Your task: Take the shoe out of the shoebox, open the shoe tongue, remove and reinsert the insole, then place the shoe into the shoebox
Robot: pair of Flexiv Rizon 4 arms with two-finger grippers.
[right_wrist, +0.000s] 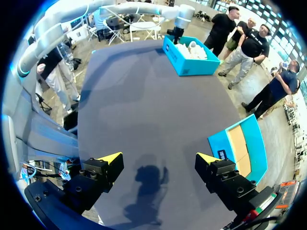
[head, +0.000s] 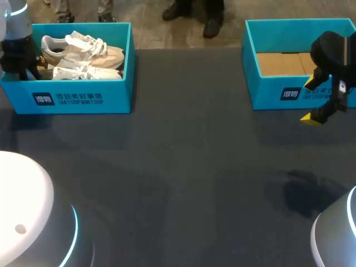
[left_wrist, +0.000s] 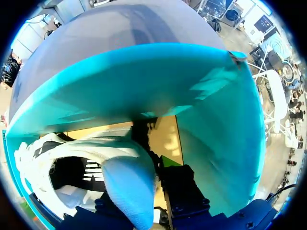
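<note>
Two white and beige sneakers [head: 83,53] lie in the teal shoebox [head: 83,97] at the table's far left. My left gripper [head: 19,61] is down inside that box at its left end, by the shoes' heels. In the left wrist view a sneaker's [left_wrist: 86,158] padded heel sits right at the gripper, with the teal box wall [left_wrist: 144,81] close ahead. My right gripper [head: 325,114] hangs open above the table, just in front of the other shoebox [head: 253,67], with nothing between its yellow tips [right_wrist: 158,160].
The right-hand teal box [right_wrist: 240,143] shows only its brown cardboard floor. Dark tabletop [head: 183,167] stretches between the two boxes and toward the near edge. From the right wrist, the shoe-filled box [right_wrist: 192,60] stands far across the table.
</note>
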